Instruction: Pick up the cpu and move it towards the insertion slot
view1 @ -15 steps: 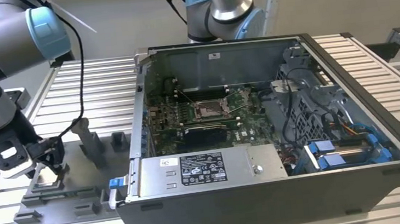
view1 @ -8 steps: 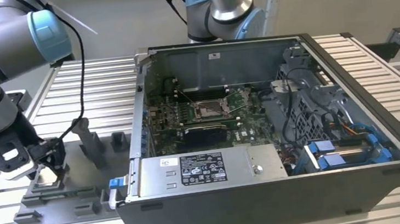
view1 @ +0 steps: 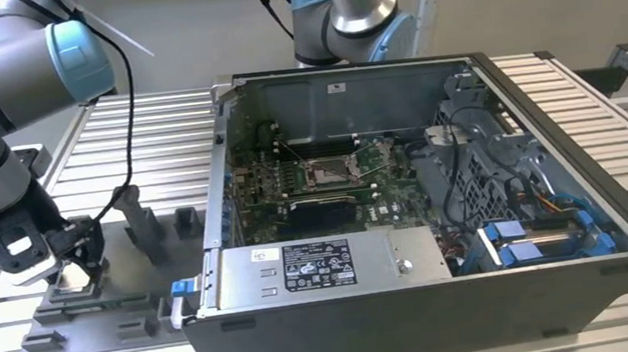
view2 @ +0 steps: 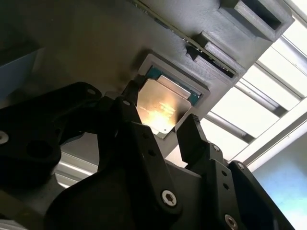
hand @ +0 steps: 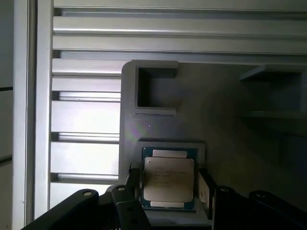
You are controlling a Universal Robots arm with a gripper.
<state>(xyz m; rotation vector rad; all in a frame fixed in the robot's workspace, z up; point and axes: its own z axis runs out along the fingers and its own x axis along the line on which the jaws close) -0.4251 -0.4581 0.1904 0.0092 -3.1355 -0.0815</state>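
"Where was the cpu (hand: pixel 169 178) sitting?"

"In its pocket on the grey fixture (hand: pixel 225 110), at about 8 o'clock from the computer case (view1: pixel 421 326) in the exterior view. The gripper (hand: pixel 169 187) hung right over it, jaws parted just wider than the chip, one on each side. As far as I could judge it held nothing."

"And the insertion slot (view1: pixel 331 171)?"

"Well apart, mid-board, toward 2 o'clock from the gripper. I reckoned a good grasp meant closing evenly on opposite edges, then lifting straight so the chip wouldn't catch the pocket wall."
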